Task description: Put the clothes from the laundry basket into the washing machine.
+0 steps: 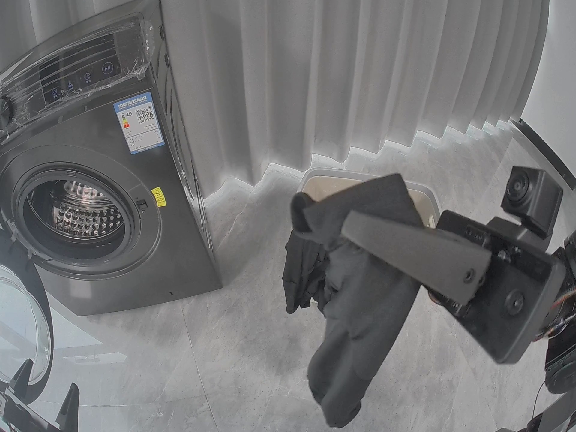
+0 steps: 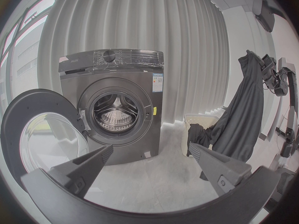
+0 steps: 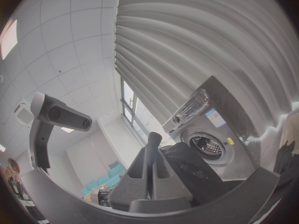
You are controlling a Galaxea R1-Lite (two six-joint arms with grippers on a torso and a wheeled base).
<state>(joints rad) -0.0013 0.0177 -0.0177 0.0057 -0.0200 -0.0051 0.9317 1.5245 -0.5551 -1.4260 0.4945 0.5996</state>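
Right arm up high now, and the right gripper (image 3: 151,155) has its fingers pressed together on a fold of the dark garment (image 1: 360,295). A nub of cloth pokes out just past the fingertips, and the rest hangs straight down below them in one long drape. That height makes sense to me: a long piece needs raising to clear the laundry basket (image 1: 429,203), which sits on the floor at about one o'clock from the robot, near the curtain (image 1: 360,61). A dark trailing part (image 1: 302,271) lies over the basket's near rim, and I can't tell whether it belongs to the same garment or is a second one. The washing machine (image 1: 102,289) stands at roughly ten o'clock, well apart from the basket. Its door (image 2: 40,109) is swung wide open and the drum (image 2: 116,117) looks bare, ready to take the load. The left gripper (image 2: 151,148) sits low, pointed at the washer, fingers spread and holding nothing, probably keeping out of the way.
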